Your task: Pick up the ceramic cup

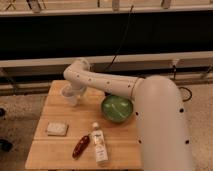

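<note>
Dim room, dark wall panels, speckled floor. Light wooden slatted surface (50, 152). Small plain white ceramic cup (69, 98) at far left corner, end effector (76, 91) right against it, grip state impossible to tell. Nearby: green bowl (117, 108), white bottle (99, 145).

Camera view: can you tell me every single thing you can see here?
ceramic cup: one, white, back left of the table, right at the gripper
bowl: one, green, right side of the table, partly under the arm
flat packet: one, pale, front left
small pouch: one, dark red, front, beside the bottle
bottle: one, whitish, lying down, front middle
table: one, light wood
cable: one, black, behind the table
arm: one, white, reaching over the table
gripper: one, at the cup
</note>
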